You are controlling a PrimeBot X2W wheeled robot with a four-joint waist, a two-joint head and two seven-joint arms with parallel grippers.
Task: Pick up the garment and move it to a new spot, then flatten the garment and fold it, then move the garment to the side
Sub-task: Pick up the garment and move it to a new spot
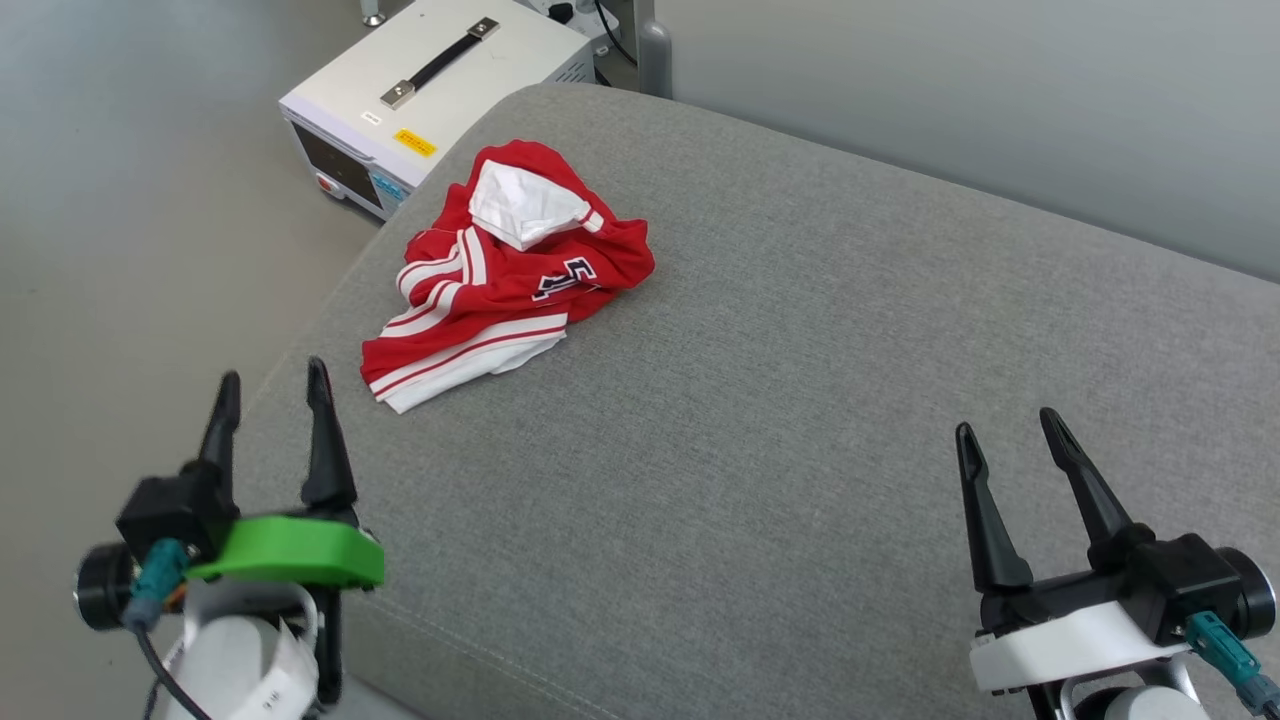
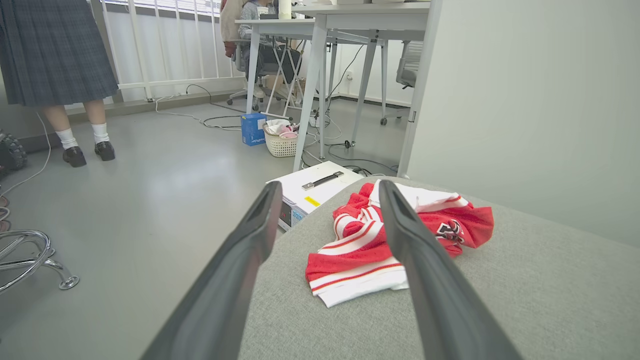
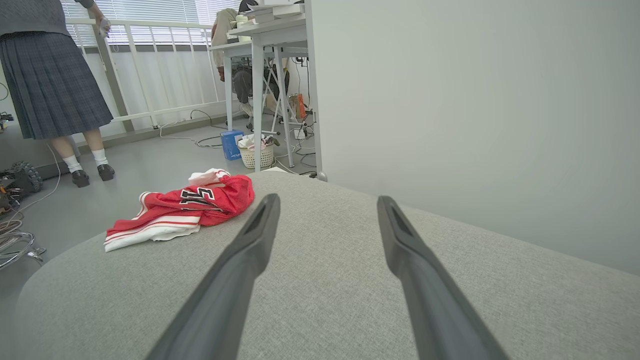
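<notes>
The garment (image 1: 500, 270) is a red jersey with white sleeves and striped trim, lying crumpled near the far left corner of the grey padded surface (image 1: 760, 400). In the left wrist view the garment (image 2: 365, 245) lies just beyond my fingertips, partly hidden by one finger. The right wrist view has the garment (image 3: 185, 210) off to the left. My left gripper (image 1: 272, 385) hovers open at the surface's left edge, short of the shirt. At the near right, my right gripper (image 1: 1005, 430) is open and holds nothing.
A white equipment box (image 1: 430, 90) with a black handle stands on the floor just past the surface's far left corner. A pale wall (image 3: 475, 100) runs behind. A person's legs (image 2: 82, 135), desks, cables and a basket (image 2: 280, 142) are farther off.
</notes>
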